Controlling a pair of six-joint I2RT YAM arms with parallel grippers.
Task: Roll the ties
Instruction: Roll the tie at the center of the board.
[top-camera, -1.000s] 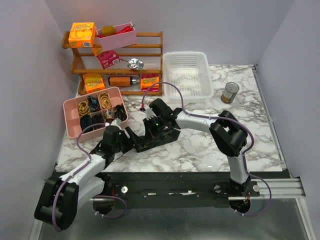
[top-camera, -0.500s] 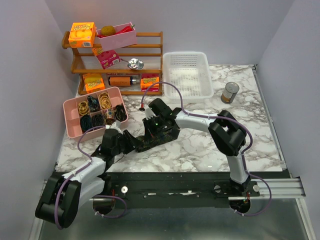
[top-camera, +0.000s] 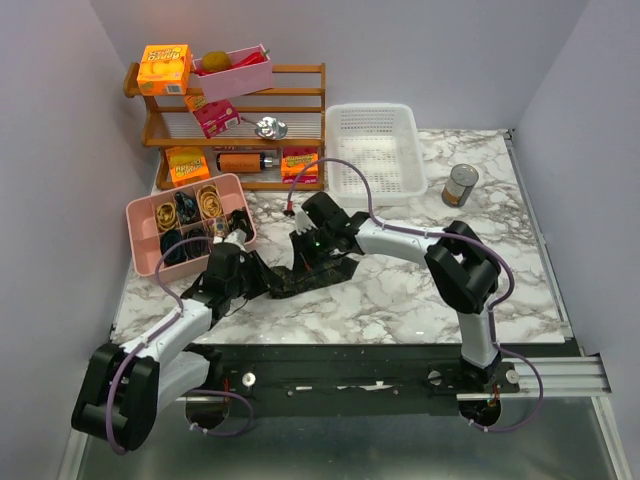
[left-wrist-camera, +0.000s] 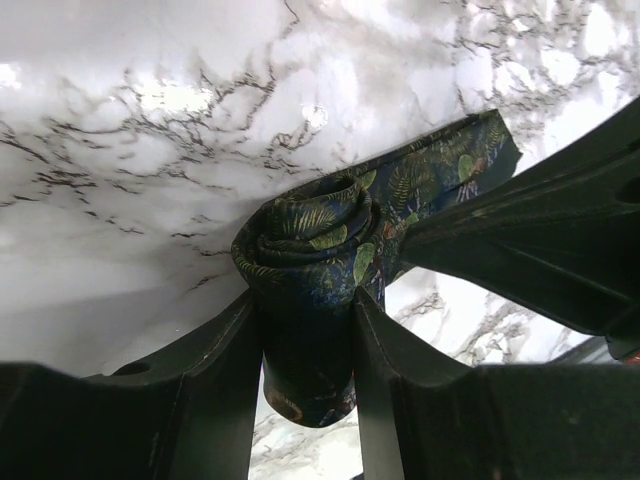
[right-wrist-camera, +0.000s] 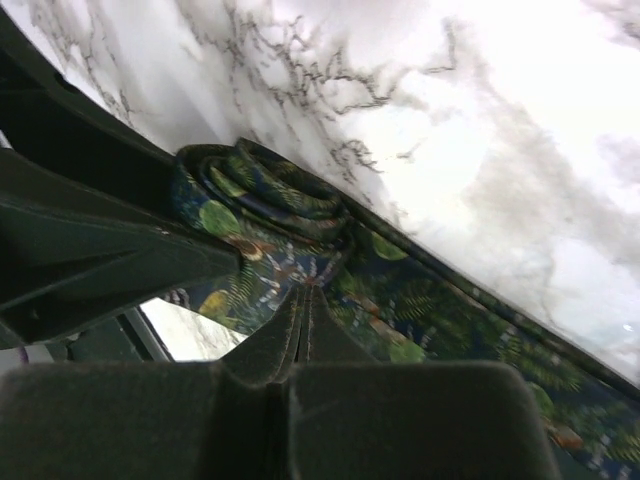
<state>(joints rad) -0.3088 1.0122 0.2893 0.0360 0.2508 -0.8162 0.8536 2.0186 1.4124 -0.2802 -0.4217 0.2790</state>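
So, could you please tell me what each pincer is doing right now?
Left pincer: closed on the rolled tie.
Right pincer: closed, tips on the tie.

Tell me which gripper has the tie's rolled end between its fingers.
The left gripper: the coil sits between its jaws; the right gripper is shut.

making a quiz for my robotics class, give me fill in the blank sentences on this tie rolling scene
The left pincer clamps the ___ end of the tie.
The right pincer's jaws are ___.
In the top view the can stands to the ___ of the basket.
Missing words: rolled; shut; right.
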